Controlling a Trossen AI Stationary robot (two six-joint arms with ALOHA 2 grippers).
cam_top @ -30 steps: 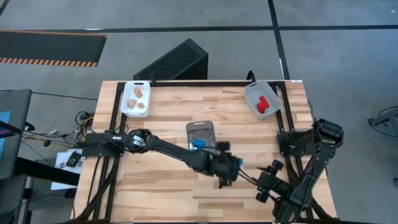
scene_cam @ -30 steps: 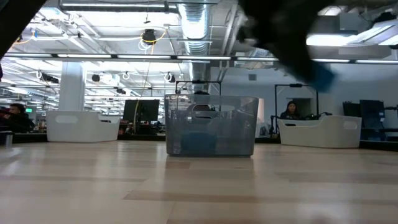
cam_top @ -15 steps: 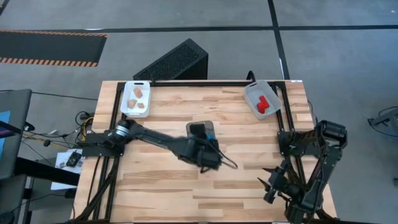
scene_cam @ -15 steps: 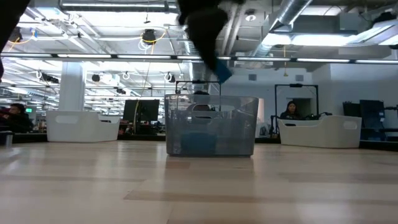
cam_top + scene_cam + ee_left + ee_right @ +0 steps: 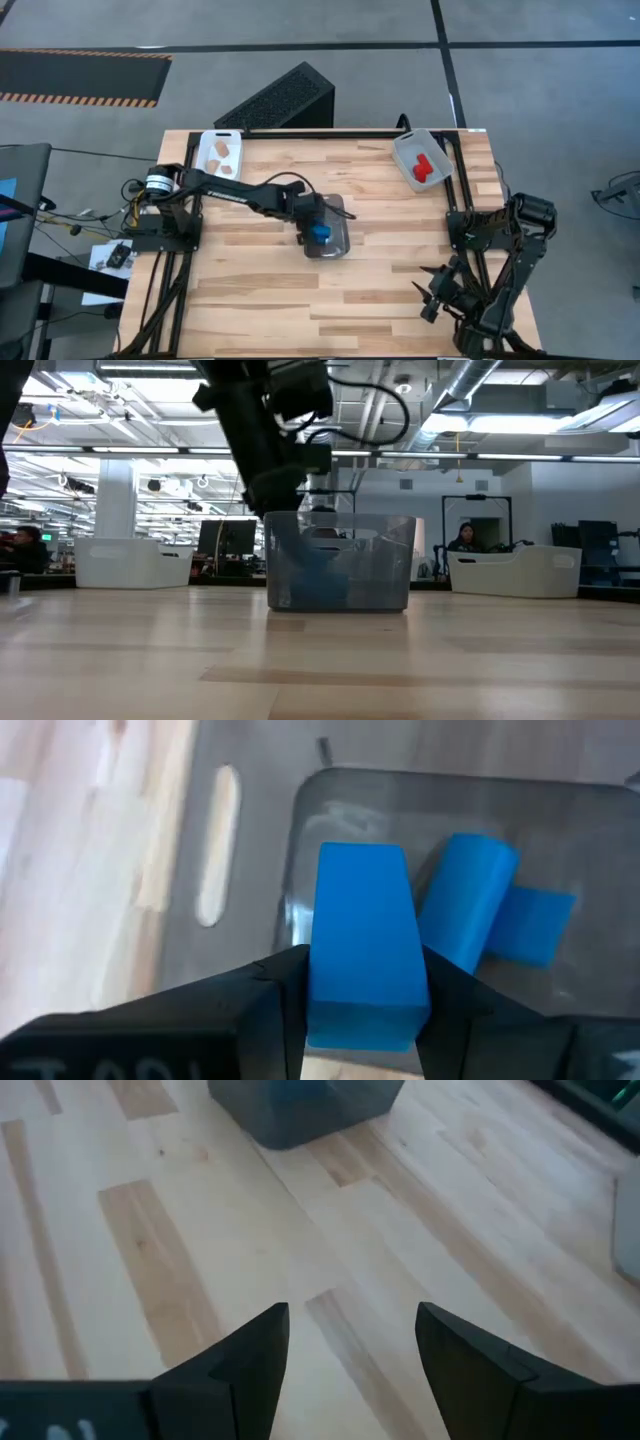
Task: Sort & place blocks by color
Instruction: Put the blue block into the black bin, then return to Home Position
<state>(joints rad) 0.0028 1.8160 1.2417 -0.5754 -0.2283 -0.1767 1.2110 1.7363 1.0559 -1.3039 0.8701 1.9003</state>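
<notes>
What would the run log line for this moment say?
left gripper: shut on blue block, above clear tray | right gripper: open, idle at near right | tray: blue blocks inside

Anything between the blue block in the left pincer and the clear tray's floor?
Nothing visible. The left pincer holds the blue block over the clear plastic tray; two blue blocks lie beside its drop spot.

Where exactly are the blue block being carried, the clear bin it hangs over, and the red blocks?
Blue rectangular block [image 5: 362, 945]: left wrist view, its top face, between the fingers.
Clear plastic bin [image 5: 395, 530]: low view, its near wall.
Red blocks [image 5: 423, 168]: high view, middle of the pile in the grey tray.
</notes>
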